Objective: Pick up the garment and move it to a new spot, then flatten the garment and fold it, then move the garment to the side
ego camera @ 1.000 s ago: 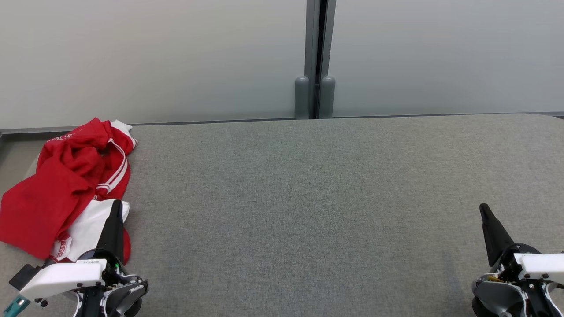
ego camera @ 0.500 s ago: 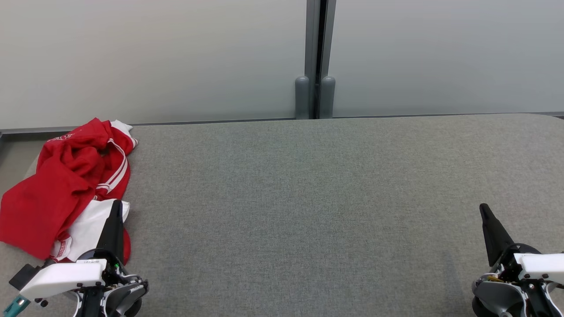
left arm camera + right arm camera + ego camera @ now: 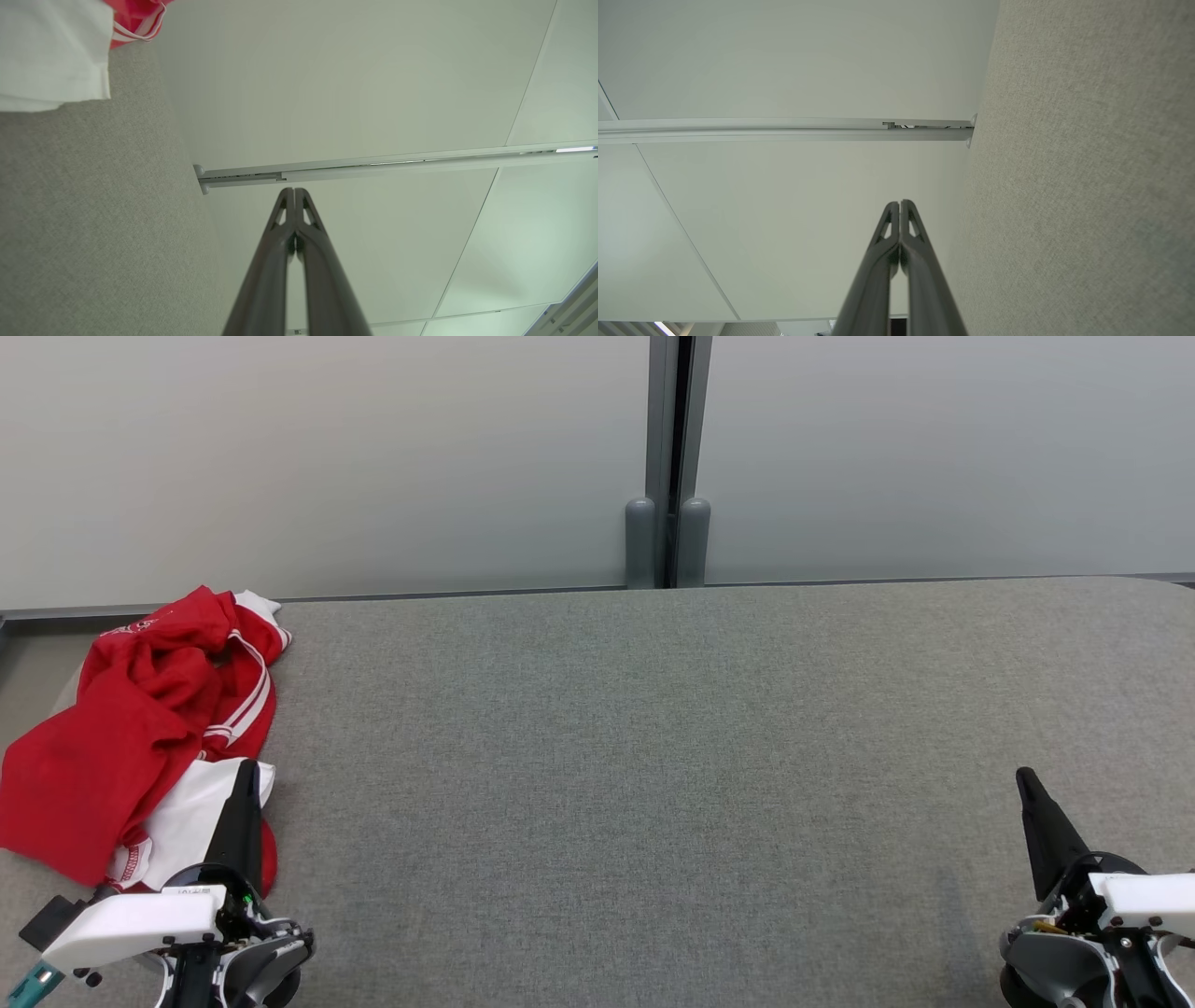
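Note:
The garment [image 3: 140,728] is a crumpled red top with white stripes and a white panel, heaped at the left end of the grey fabric table [image 3: 653,756]. My left gripper [image 3: 248,767] rests at the lower left, its tips over the garment's white panel, shut and holding nothing. In the left wrist view the shut left gripper [image 3: 294,190] points past the table, with the garment [image 3: 51,51] at the upper left corner. My right gripper [image 3: 1024,775] sits at the lower right, far from the garment, shut and empty. The right wrist view shows its tips [image 3: 900,202] pressed together.
A pale partition wall [image 3: 327,457] runs along the table's far edge, with a grey vertical post [image 3: 667,467] at the middle. The table's left edge lies just beyond the garment. Bare grey surface stretches from the garment to the right gripper.

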Tool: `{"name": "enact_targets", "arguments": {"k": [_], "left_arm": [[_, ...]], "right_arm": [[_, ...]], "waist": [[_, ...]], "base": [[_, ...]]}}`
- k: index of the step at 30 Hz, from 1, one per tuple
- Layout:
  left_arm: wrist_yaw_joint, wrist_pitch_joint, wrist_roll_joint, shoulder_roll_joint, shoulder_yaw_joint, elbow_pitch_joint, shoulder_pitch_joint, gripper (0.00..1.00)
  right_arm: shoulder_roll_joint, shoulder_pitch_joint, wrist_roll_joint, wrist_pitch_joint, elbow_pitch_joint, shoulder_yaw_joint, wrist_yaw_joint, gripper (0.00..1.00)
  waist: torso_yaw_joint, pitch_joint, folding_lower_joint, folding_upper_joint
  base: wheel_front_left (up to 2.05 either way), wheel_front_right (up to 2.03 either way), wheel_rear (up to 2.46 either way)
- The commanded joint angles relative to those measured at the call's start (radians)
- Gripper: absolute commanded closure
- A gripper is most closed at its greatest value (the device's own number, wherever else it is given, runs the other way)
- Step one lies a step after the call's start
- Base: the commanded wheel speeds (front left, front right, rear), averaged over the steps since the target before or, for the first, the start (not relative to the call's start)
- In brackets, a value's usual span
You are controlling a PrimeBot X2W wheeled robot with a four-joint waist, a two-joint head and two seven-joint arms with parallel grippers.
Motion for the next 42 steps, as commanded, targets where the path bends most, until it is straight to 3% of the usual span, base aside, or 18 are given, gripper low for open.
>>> {"name": "enact_targets", "arguments": {"k": [1,16,17,28,42], "left_arm": [[-0.004,0.003,-0.001,0.006,0.003,0.0,-0.016,1.0],[-0.004,0.003,-0.001,0.006,0.003,0.0,-0.016,1.0],[0.0,0.0,0.0,0.0,0.0,0.0,0.0,0.0],[0.0,-0.042,0.024,-0.008,-0.028,0.013,0.03,0.0],[0.0,-0.102,0.216,-0.005,-0.043,-0.011,0.044,0.0]], "right_arm": [[-0.009,-0.005,0.002,0.002,0.002,-0.001,0.0,1.0],[-0.009,-0.005,0.002,0.002,0.002,-0.001,0.0,1.0],[0.0,0.0,0.0,0.0,0.0,0.0,0.0,0.0],[0.008,0.023,-0.045,-0.042,0.012,0.032,0.0,0.0],[0.003,0.023,-0.332,-0.102,-0.031,0.055,0.0,0.0]], "waist": [[0.0,0.0,0.0,0.0],[0.0,0.0,0.0,0.0],[0.0,0.0,0.0001,0.0],[0.0,0.0,0.0001,0.0],[-0.002,0.001,0.0001,0.0]], "base": [[0.0,0.0,0.0],[0.0,0.0,0.0],[0.0,0.0,0.0],[0.0,0.0,0.0],[0.0,0.0,0.0]]}}
